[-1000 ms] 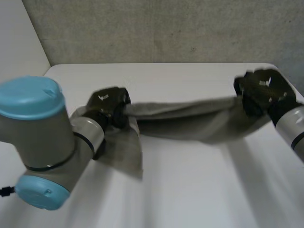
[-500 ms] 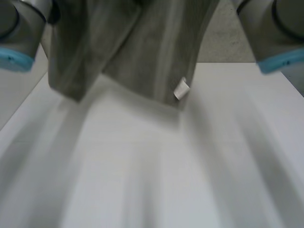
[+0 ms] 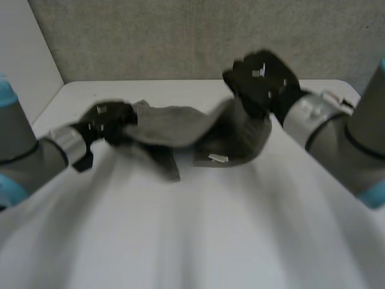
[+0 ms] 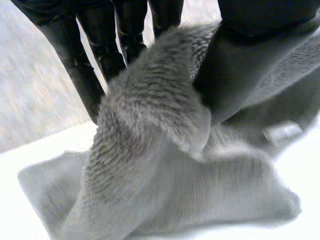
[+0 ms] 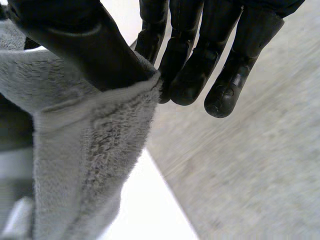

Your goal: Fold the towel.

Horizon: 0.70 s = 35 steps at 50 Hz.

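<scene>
Head view has the grey towel [image 3: 180, 129] bunched up and sagging between both hands, with its lower folds seemingly resting on the white worktop [image 3: 210, 241]. The left hand [image 3: 108, 120] pinches one end of the towel, fingers behind the pile and thumb in front. The right hand [image 3: 261, 81] clamps the opposite end a bit higher, thumb squeezing cloth against the fingers. A small white tag [image 3: 218, 158] sits on the towel's lower edge. It looks soft, light and floppy, so it'll probably droop wherever it's unsupported. The corners seem the best spots to hold.
</scene>
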### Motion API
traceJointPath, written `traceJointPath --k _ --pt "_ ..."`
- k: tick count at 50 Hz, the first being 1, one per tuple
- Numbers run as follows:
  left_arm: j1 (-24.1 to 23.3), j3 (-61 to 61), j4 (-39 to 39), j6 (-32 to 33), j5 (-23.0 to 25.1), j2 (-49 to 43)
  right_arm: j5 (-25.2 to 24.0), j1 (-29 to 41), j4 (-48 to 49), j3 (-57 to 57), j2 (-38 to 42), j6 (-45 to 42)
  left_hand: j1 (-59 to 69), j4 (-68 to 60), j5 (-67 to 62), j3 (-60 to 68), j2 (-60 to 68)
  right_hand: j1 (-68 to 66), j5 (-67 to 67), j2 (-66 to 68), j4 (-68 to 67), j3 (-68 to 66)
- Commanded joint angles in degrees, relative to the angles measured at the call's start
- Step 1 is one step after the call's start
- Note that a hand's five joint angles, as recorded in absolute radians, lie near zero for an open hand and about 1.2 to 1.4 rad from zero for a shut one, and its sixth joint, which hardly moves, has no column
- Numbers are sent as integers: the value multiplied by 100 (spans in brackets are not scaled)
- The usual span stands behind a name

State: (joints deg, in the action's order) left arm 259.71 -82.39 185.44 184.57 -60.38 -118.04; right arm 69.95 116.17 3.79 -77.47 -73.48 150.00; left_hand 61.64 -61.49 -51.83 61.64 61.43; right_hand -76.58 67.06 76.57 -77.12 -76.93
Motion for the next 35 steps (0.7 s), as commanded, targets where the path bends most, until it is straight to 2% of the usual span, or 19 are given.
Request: traceJointPath --k 1,3,5,11,17,19,25,28,29,35 --pt "142 -576 -25 659 123 71 -43 -41 8 -1155 -798 -270 -682 667 702 -682 -661 -342 294 343 -288 -307" --pt "133 -594 -25 668 123 89 -43 -50 -1 -1315 -976 -261 -886 872 906 -886 -866 -342 294 343 -288 -307" --pt "107 -603 -60 660 105 115 -34 -68 -1 -1586 -1238 -217 -1823 1809 1843 -1823 -1803 -342 294 343 -288 -307" --pt "45 -708 -69 633 9 220 -7 -77 -1 -1930 -1477 -182 -2434 2419 2453 -2434 -2413 -342 294 343 -288 -307" --pt "-166 -1007 -69 493 -545 343 28 -121 140 -2343 -1521 -182 -3645 3630 3664 -3645 -3624 -342 294 343 -288 -307" --pt "-446 -1191 -60 265 -781 352 37 -234 323 -2553 -1521 -182 -4014 3999 4033 -4014 -3993 -342 294 343 -288 -307" --pt "-737 -1403 -25 36 -1152 361 54 -375 570 -2721 -1503 -182 -4267 4253 4287 -4267 -4247 -342 294 343 -288 -307" --pt "-860 -1569 10 -8 -1712 361 124 -515 719 -2756 -1477 -95 -4486 4471 4505 -4486 -4465 -342 294 343 -288 -307" --pt "-860 -1570 10 -8 -1714 361 124 -516 720 -2756 -1477 -94 -4486 4471 4505 -4486 -4465 -342 294 343 -288 -307" --pt "-913 -1824 483 -8 -2433 300 230 -718 746 -2747 -1459 450 -4469 4455 4489 -4469 -4449 -342 294 343 -288 -307"
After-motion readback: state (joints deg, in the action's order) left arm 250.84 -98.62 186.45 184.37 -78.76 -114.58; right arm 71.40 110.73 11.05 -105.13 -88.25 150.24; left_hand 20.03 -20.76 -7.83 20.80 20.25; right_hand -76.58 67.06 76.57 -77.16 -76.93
